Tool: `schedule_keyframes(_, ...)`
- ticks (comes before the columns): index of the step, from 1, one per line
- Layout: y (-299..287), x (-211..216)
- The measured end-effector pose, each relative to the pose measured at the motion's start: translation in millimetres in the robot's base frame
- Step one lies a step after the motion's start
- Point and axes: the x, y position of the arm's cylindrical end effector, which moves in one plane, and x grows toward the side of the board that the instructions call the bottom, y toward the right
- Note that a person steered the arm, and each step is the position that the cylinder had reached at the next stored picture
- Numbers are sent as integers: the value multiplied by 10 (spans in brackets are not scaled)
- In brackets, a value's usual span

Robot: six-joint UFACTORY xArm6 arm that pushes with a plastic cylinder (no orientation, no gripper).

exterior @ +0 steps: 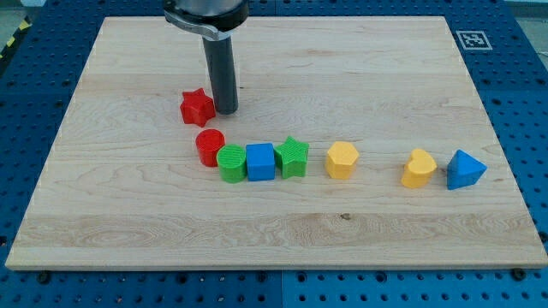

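Red star block (196, 106) sits on the wooden board (360, 231), left of centre and towards the far side, with my tip (226, 111) just beside it on its right; whether the two touch is hard to tell from this angle. The rod carries no jaws, so nothing is apart or clamped.

Nearer than the star, a red cylinder (210, 146) starts a row running rightward: a green cylinder (231, 163), a blue cube (260, 162) and a green star (294, 156), packed close and apparently touching. A yellow hexagonal block (342, 160) stands apart to their right. Well off to the right, a yellow heart-like block (419, 168) sits just beside a blue triangular block (465, 169).
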Motion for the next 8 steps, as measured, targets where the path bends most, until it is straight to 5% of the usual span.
schedule_keyframes(2, 251, 458)
schedule_keyframes(8, -356, 39)
